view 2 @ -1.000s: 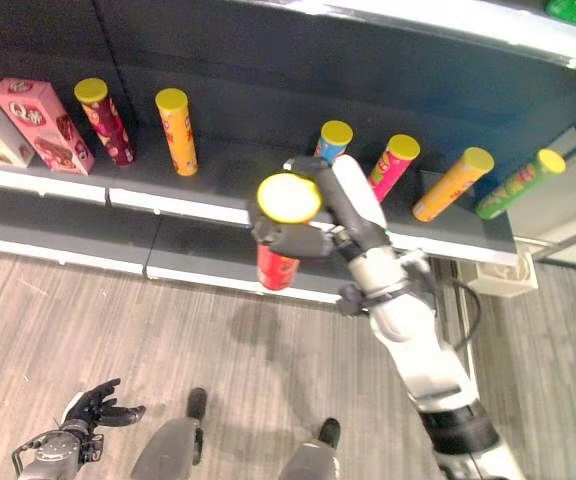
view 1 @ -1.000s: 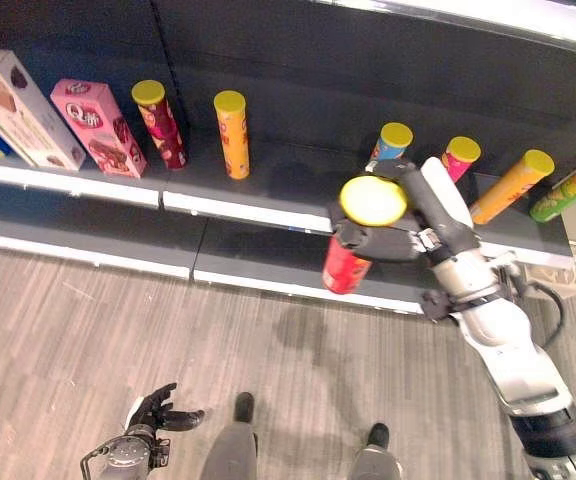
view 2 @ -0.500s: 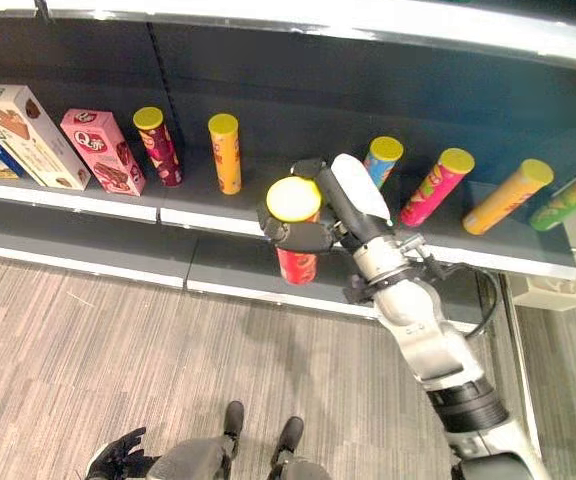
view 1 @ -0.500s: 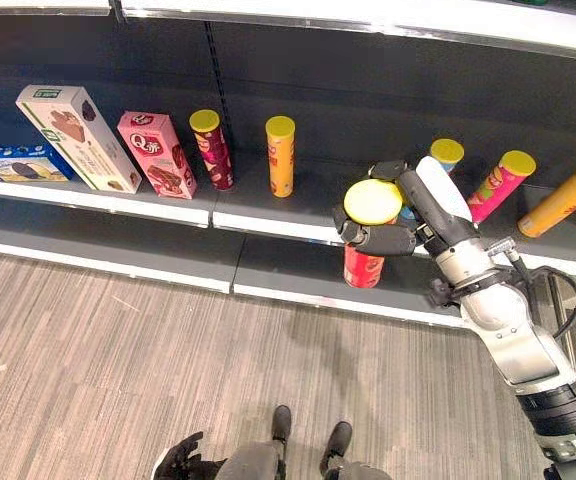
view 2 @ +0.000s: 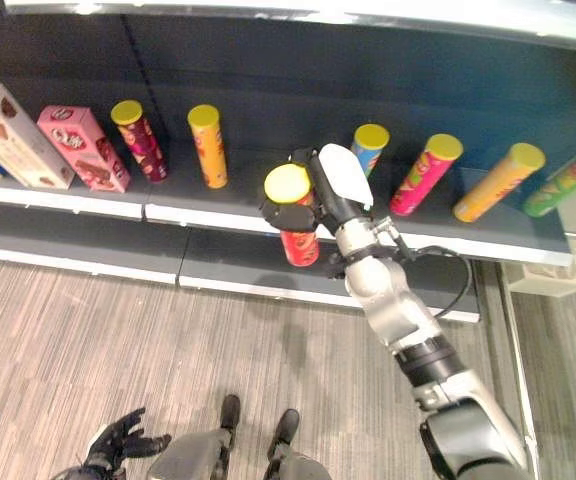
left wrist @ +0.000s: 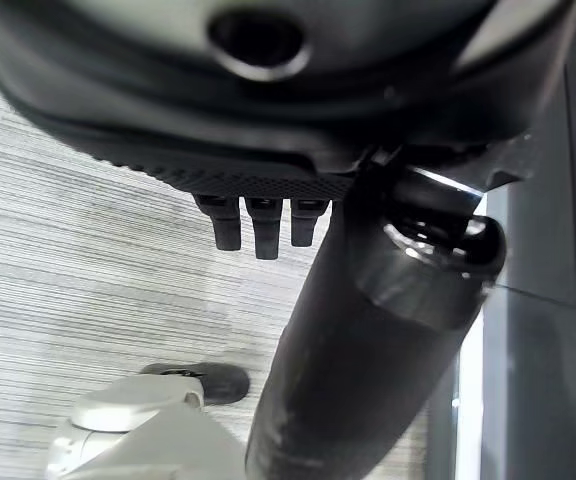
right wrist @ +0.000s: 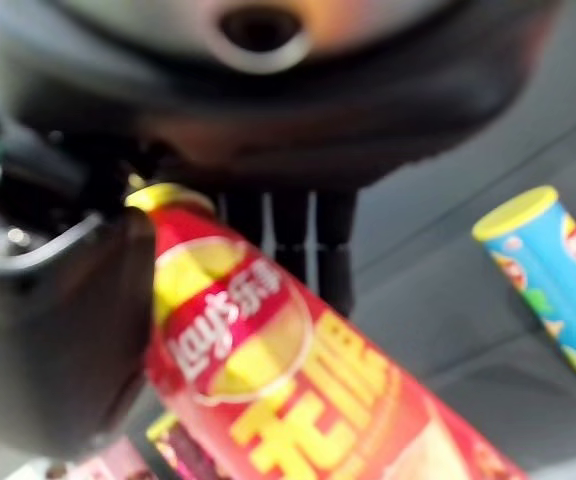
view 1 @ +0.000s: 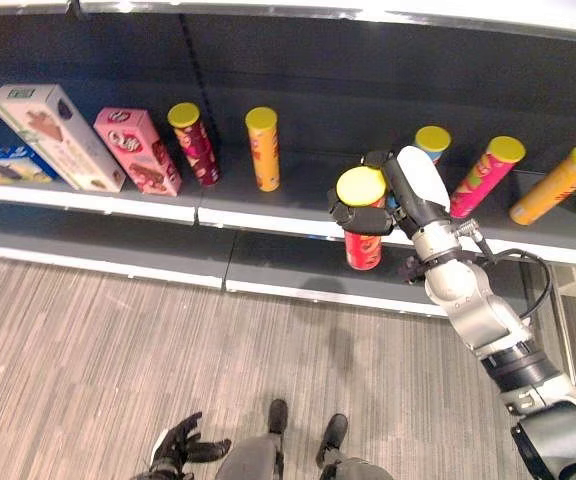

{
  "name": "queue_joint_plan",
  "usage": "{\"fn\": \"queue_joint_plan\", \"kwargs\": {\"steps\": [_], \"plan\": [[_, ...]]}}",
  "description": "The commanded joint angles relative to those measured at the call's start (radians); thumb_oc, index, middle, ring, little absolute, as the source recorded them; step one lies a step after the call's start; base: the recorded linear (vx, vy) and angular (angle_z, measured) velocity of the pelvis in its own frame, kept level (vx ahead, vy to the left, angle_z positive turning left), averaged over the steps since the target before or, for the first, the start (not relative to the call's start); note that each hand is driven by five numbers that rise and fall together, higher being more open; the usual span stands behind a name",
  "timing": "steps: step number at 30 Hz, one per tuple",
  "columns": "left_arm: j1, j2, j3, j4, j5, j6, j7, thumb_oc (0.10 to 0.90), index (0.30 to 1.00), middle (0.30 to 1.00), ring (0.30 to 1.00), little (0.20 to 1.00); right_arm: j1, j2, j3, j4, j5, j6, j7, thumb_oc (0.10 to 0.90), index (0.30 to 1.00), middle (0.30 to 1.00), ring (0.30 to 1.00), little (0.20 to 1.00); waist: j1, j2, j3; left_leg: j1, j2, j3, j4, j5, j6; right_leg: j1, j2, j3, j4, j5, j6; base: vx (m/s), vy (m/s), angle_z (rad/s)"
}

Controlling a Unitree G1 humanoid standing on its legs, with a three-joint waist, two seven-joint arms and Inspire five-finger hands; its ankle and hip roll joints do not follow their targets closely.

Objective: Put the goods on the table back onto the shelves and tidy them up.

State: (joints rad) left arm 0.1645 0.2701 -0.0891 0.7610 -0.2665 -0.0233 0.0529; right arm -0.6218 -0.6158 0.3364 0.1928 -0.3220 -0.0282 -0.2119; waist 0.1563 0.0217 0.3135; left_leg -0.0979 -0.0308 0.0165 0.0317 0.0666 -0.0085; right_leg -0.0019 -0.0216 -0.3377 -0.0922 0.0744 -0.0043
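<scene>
Right hand (view 1: 396, 200) outstretched, fingers wrapped round the red can (view 1: 362, 228) — now nearer the shelf (view 1: 268, 205), lower than before.

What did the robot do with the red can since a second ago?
The right hand stays curled round the red can and has carried it closer to the shelf, into the gap between the orange can and the blue can. The camera shifted too. The shelf goods have not moved. The left hand still hangs open.

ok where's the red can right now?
The red can is in the right hand, fingers curled round its top, held at the front edge of the shelf in the head views, just before the blue can and right of the orange can.
</scene>
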Motion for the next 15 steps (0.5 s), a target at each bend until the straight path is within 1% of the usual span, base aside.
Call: {"fn": "queue_joint_plan", "kwargs": {"steps": [1, 2, 4, 5, 7, 9, 10, 11, 12, 15], "plan": [[0.042, 0.06, -0.046, -0.024, -0.042, -0.034, 0.026, 0.8, 0.9, 0.9, 0.9, 0.9, -0.142, -0.006, -0.046, -0.137, 0.0, -0.074, -0.105, 0.4, 0.3, 0.3, 0.3, 0.3, 0.028, -0.018, -0.011, -0.067, 0.046, -0.053, 0.157, -0.084, -0.058, 0.03, -0.05, 0.029, 0.009, -0.051, 0.086, 0.03, -0.037, 0.22], [0.039, 0.058, -0.045, -0.019, -0.047, -0.033, 0.028, 0.8, 0.9, 0.9, 0.9, 0.9, -0.148, -0.014, -0.046, -0.127, 0.003, -0.073, -0.105, 0.4, 0.3, 0.3, 0.3, 0.3, 0.031, -0.015, -0.009, -0.08, 0.047, -0.064, 0.148, -0.078, -0.06, 0.036, -0.048, 0.027, 0.007, -0.055, 0.086, 0.06, -0.006, 0.04], [0.035, 0.055, -0.051, -0.007, -0.044, -0.028, 0.031, 0.8, 0.9, 0.9, 0.9, 0.9, -0.15, -0.026, -0.05, -0.127, 0.008, -0.07, -0.105, 0.4, 0.3, 0.3, 0.3, 0.3, 0.031, -0.013, -0.017, -0.102, 0.052, -0.075, 0.092, -0.039, -0.061, 0.036, -0.051, 0.022, 0.006, -0.059, 0.09, 0.12, 0.048, -0.15], [0.035, 0.052, -0.058, 0.005, -0.037, -0.027, 0.035, 0.8, 0.9, 0.9, 0.9, 0.9, -0.139, -0.033, -0.056, -0.13, 0.009, -0.069, -0.108, 0.4, 0.3, 0.3, 0.3, 0.3, 0.034, -0.01, -0.022, -0.144, 0.054, -0.092, 0.043, 0.018, -0.07, 0.037, -0.047, 0.027, 0.008, -0.064, 0.092, 0.18, 0.078, 0.02], [0.034, 0.049, -0.062, 0.017, -0.031, -0.028, 0.034, 0.8, 0.9, 0.9, 0.9, 0.9, -0.125, -0.043, -0.066, -0.132, 0.01, -0.07, -0.113, 0.4, 0.3, 0.3, 0.3, 0.3, 0.041, -0.003, -0.02, -0.196, 0.055, -0.086, -0.027, 0.056, -0.089, 0.057, -0.04, 0.034, 0.008, -0.088, 0.092, 0.2, 0.075, 0.21], [0.031, 0.047, -0.064, 0.023, -0.026, -0.026, 0.034, 0.8, 0.9, 0.9, 0.9, 0.9, -0.105, -0.052, -0.085, -0.143, 0.01, -0.068, -0.117, 0.4, 0.3, 0.3, 0.3, 0.3, 0.055, 0.004, -0.021, -0.208, 0.059, -0.059, -0.065, 0.095, -0.104, 0.08, -0.031, 0.036, 0.006, -0.105, 0.09, 0.19, 0.057, 0.14], [0.028, 0.042, -0.06, 0.073, -0.005, -0.025, 0.031, 0.8, 0.9, 0.9, 0.9, 0.9, -0.095, -0.054, -0.1, -0.156, 0.012, -0.07, -0.123, 0.4, 0.3, 0.3, 0.3, 0.3, 0.065, 0.008, -0.024, -0.213, 0.06, -0.055, -0.069, 0.107, -0.106, 0.092, -0.026, 0.04, 0.005, -0.117, 0.091, 0.24, 0.077, -0.04], [0.023, 0.034, -0.054, 0.112, 0.005, -0.019, 0.035, 0.8, 0.9, 0.9, 0.9, 0.9, -0.075, -0.05, -0.11, -0.177, 0.006, -0.07, -0.122, 0.4, 0.3, 0.3, 0.3, 0.3, 0.075, 0.011, -0.037, -0.189, 0.066, -0.054, -0.099, 0.108, -0.098, 0.104, -0.021, 0.05, 0.006, -0.128, 0.095, 0.26, 0.079, -0.21], [0.02, 0.032, -0.05, 0.13, 0.012, -0.02, 0.037, 0.8, 0.9, 0.9, 0.9, 0.9, -0.061, -0.052, -0.119, -0.187, 0.002, -0.072, -0.121, 0.4, 0.3, 0.3, 0.3, 0.3, 0.077, 0.011, -0.047, -0.18, 0.068, -0.051, -0.103, 0.13, -0.097, 0.115, -0.016, 0.051, 0.005, -0.134, 0.095, 0.18, 0.053, -0.35], [0.009, 0.036, -0.05, 0.152, 0.029, -0.02, 0.041, 0.8, 0.9, 0.9, 0.9, 0.9, -0.04, -0.043, -0.13, -0.217, -0.005, -0.075, -0.118, 0.4, 0.3, 0.3, 0.3, 0.3, 0.083, 0.005, -0.06, -0.166, 0.062, -0.045, -0.104, 0.137, -0.09, 0.13, -0.026, 0.056, 0.009, -0.15, 0.096, 0.23, 0.112, -0.31]]}}
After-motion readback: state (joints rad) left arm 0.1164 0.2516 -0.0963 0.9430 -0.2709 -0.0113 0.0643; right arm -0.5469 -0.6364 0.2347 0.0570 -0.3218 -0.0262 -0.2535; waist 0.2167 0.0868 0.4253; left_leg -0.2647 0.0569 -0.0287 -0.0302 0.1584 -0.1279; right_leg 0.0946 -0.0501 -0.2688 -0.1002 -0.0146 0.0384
